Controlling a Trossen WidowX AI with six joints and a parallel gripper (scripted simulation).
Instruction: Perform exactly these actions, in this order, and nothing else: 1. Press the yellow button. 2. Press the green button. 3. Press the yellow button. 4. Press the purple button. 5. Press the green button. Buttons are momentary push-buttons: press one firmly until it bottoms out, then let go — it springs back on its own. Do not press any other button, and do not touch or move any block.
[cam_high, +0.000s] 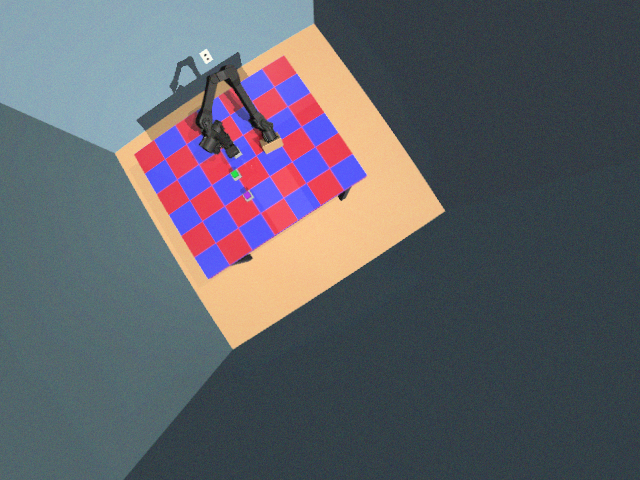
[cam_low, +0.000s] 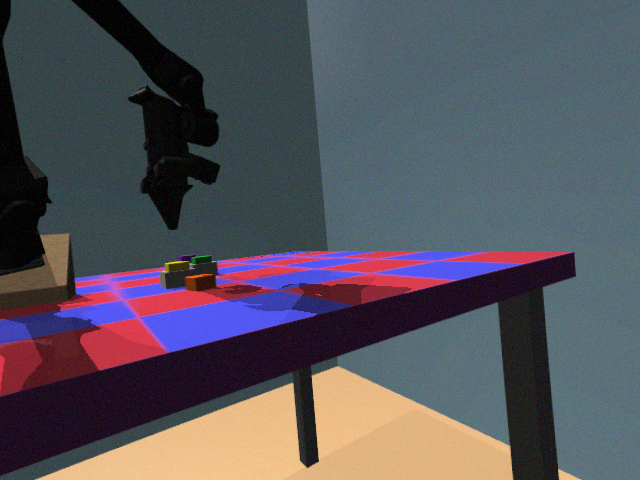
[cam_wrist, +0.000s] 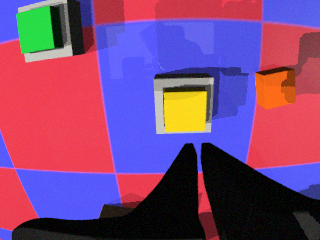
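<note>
The yellow button (cam_low: 177, 266) (cam_wrist: 185, 111) stands raised in its grey housing. The green button (cam_high: 235, 174) (cam_low: 201, 259) (cam_wrist: 36, 30) stands raised in its housing, at the upper left in the wrist view. The purple button (cam_high: 248, 195) (cam_low: 186, 257) is farther along the row and out of the wrist view. My gripper (cam_low: 173, 228) (cam_wrist: 196, 151) is shut with nothing between its fingertips. It hangs in the air above the yellow button, clear of it. In the top view the arm covers most of the yellow button.
An orange block (cam_low: 200, 282) (cam_wrist: 276, 88) lies on the table close beside the yellow button, on the side away from the green button. The arm's wooden base block (cam_high: 271, 144) (cam_low: 62, 263) stands on the checkered table (cam_high: 330, 183) (cam_low: 439, 271).
</note>
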